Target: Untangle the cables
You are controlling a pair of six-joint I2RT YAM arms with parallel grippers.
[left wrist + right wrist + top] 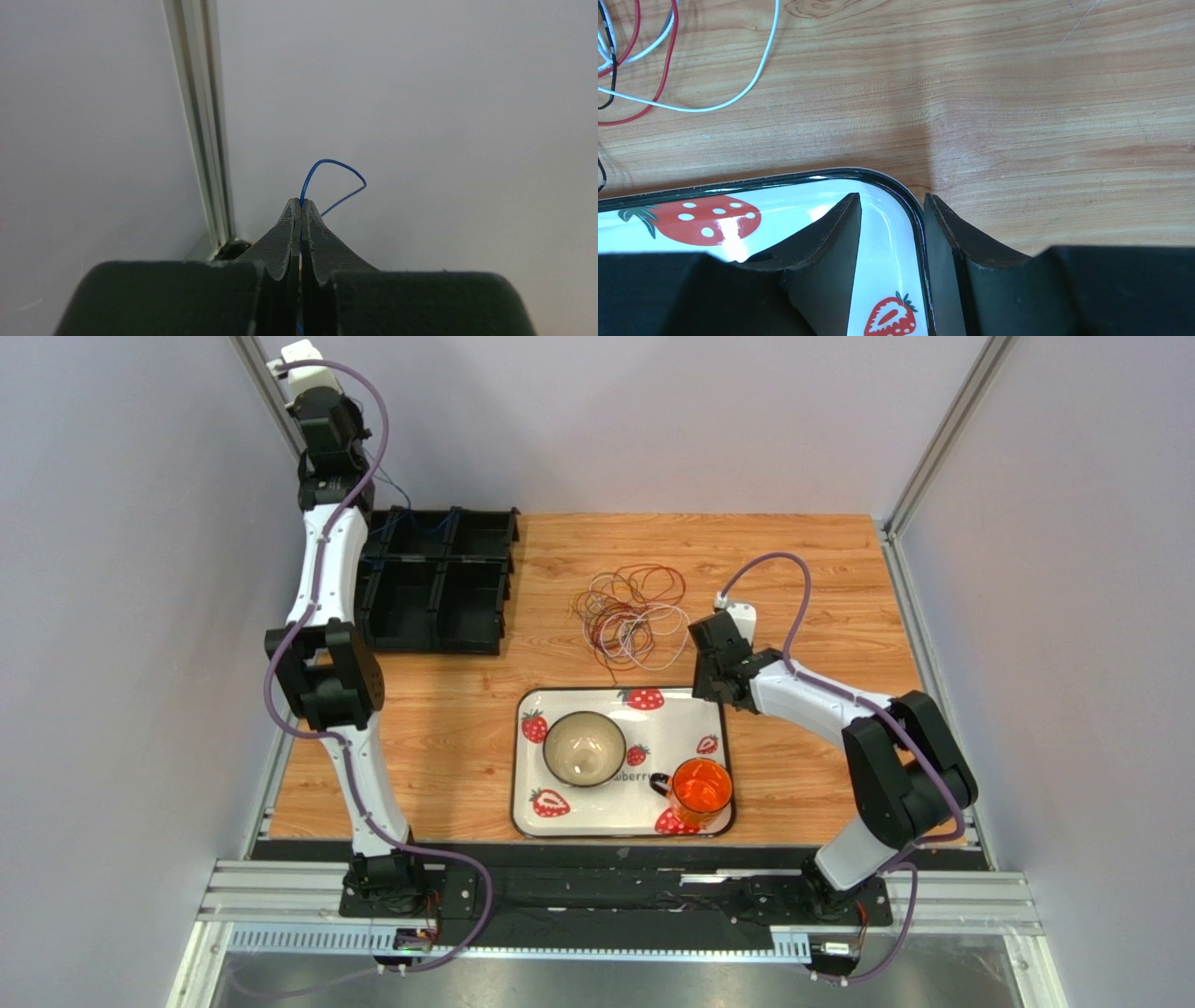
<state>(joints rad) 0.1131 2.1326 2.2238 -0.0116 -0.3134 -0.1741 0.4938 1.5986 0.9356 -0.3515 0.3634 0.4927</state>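
The cables [627, 605] lie as a tangled heap of thin red, white, orange and dark loops on the wooden table behind the tray. My left gripper [302, 203] is raised high in the back left corner, facing the wall, and is shut on a thin blue cable [337, 168] that arcs out beyond its tips. My right gripper [709, 651] is open and empty. It hovers with its jaws either side of the tray's far right corner rim [891, 199], to the right of the heap. A white cable [738, 98] and a red cable [664, 56] show at the upper left of the right wrist view.
A strawberry-print tray [522, 756] holds a bowl [585, 748] and an orange cup [700, 788]. Black compartment bins [435, 581] stand at the back left. An aluminium frame post [203, 126] stands close to the left gripper. Grey walls enclose the table.
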